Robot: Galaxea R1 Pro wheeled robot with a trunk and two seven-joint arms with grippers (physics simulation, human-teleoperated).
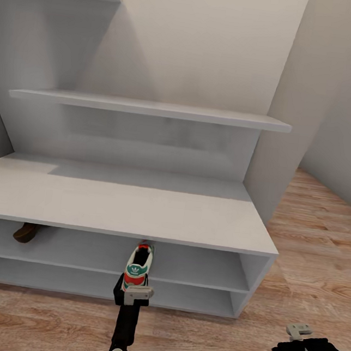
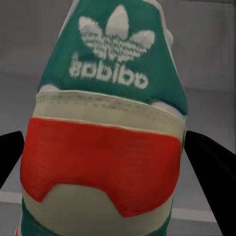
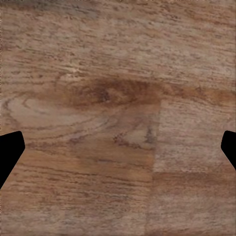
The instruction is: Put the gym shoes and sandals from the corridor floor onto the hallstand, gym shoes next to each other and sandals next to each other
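Observation:
One gym shoe (image 1: pixel 138 265) is white with a teal-green heel tab and a red patch. It points toe-first into the upper low shelf of the hallstand (image 1: pixel 128 205), under the middle of the front edge. My left gripper (image 1: pixel 134 295) is shut on its heel. In the left wrist view the heel (image 2: pixel 110 142) sits between the two black fingers (image 2: pixel 212 169). A brown sandal (image 1: pixel 26 232) lies at the left of that same shelf, partly hidden under the top. My right gripper (image 1: pixel 299 331) hangs open over the corridor floor (image 1: pixel 313 258), with bare planks (image 3: pixel 113 113) between its fingertips.
The hallstand has a broad flat top, a bottom shelf (image 1: pixel 101 286) and an upper wall shelf (image 1: pixel 151 108). A pale wall (image 1: pixel 339 97) rises to the right. Wood flooring runs along the front and the right of the unit.

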